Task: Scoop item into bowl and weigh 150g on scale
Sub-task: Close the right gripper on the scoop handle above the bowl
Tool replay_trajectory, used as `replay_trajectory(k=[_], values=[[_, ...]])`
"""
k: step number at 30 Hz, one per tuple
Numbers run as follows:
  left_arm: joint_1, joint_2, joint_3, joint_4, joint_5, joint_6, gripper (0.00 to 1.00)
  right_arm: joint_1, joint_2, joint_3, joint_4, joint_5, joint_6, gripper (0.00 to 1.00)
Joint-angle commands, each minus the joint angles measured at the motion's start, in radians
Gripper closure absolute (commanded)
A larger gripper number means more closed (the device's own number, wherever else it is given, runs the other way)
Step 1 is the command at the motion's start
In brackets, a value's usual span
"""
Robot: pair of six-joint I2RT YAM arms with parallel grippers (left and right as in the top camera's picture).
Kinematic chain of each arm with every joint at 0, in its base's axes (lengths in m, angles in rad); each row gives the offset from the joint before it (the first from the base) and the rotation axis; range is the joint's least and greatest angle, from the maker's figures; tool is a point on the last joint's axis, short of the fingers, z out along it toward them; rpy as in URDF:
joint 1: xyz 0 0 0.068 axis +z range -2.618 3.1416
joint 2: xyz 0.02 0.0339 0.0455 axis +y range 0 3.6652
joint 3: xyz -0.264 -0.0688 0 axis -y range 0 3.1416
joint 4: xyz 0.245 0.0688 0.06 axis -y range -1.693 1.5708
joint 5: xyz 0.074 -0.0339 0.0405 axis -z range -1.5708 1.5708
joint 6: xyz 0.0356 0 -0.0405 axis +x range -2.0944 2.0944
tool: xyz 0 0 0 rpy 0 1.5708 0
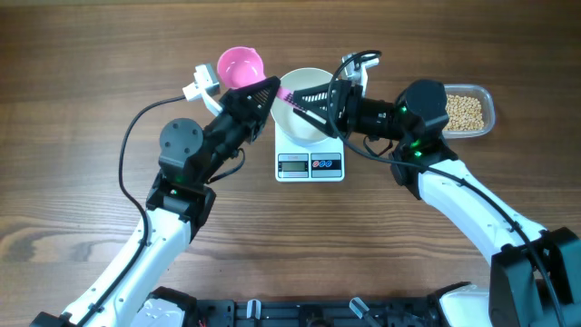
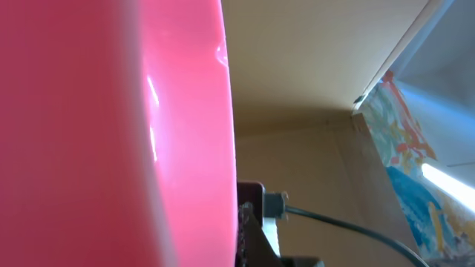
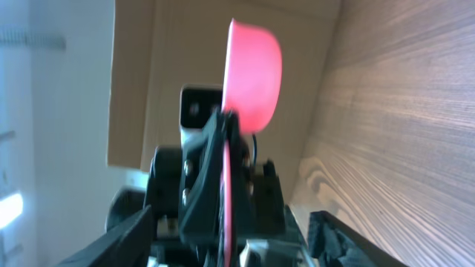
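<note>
Counting one bowl (image 1: 293, 124), one scale (image 1: 310, 165), one scoop (image 1: 240, 65), one tub (image 1: 467, 111).

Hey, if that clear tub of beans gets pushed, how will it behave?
The clear tub looks low and wide, so it would probably slide rather than tip. The beans filling it likely add weight and steady it. Being small and round, they may shift if jolted.
</note>
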Motion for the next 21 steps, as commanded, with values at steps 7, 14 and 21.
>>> replay_trajectory(k=[7, 14, 21], values=[[-0.044, -0.007, 0.008, 0.007, -0.087, -0.003, 0.96, 0.011, 0.008, 0.011, 0.006, 0.133, 0.107, 0.6], [-0.044, -0.007, 0.008, 0.006, -0.111, -0.003, 0.96, 0.011, 0.008, 0.011, 0.006, 0.125, 0.129, 0.7], [-0.044, -0.007, 0.008, 0.006, -0.125, -0.003, 0.96, 0.011, 0.008, 0.011, 0.005, 0.084, 0.142, 0.7]])
